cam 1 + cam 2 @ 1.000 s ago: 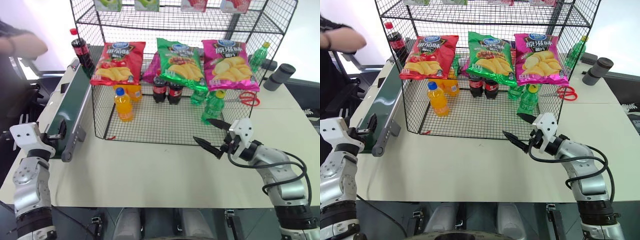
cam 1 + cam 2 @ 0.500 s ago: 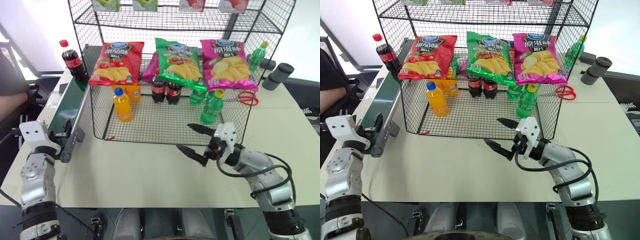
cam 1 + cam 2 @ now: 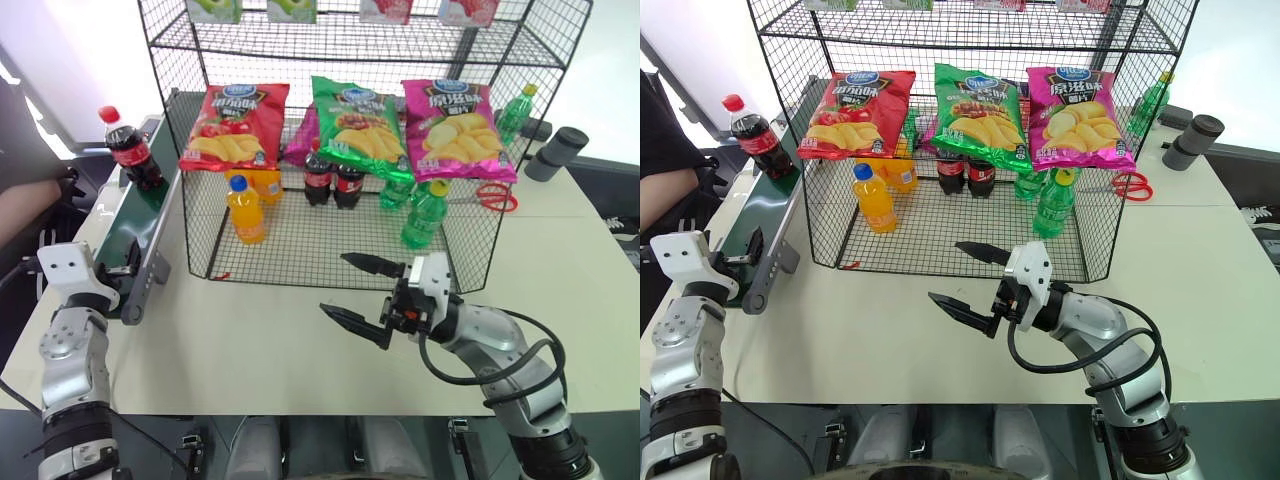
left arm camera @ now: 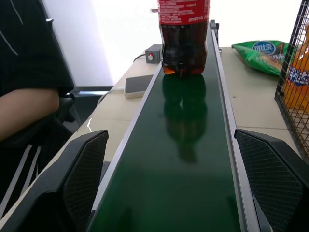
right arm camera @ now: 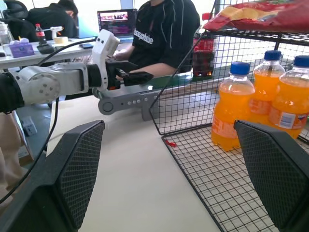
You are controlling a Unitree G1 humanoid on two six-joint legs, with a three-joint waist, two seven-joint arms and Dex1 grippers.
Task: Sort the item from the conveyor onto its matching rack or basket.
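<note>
From the head camera you see the rack point(image 3: 560, 150) standing on the desk point(image 3: 270, 360), with red, green and pink crisp bags hung across its front; on its mesh floor stand orange-drink bottles point(image 3: 246, 210), two small cola bottles point(image 3: 334, 180) and green bottles point(image 3: 424, 213). The cola bottle point(image 3: 126, 150) stands upright on the conveyor point(image 3: 140, 215), cap up, left of the rack. Your left gripper point(image 3: 125, 272) sits at the belt's near end, jaws released; your right gripper point(image 3: 358, 297) hovers over the desk before the rack, jaws spread and empty. In the left wrist view the bottle point(image 4: 183, 36) stands up the belt, well apart from both fingers point(image 4: 84, 176). In the right wrist view the orange-drink bottles point(image 5: 231, 113) stand inside the rack beyond the right finger.
</note>
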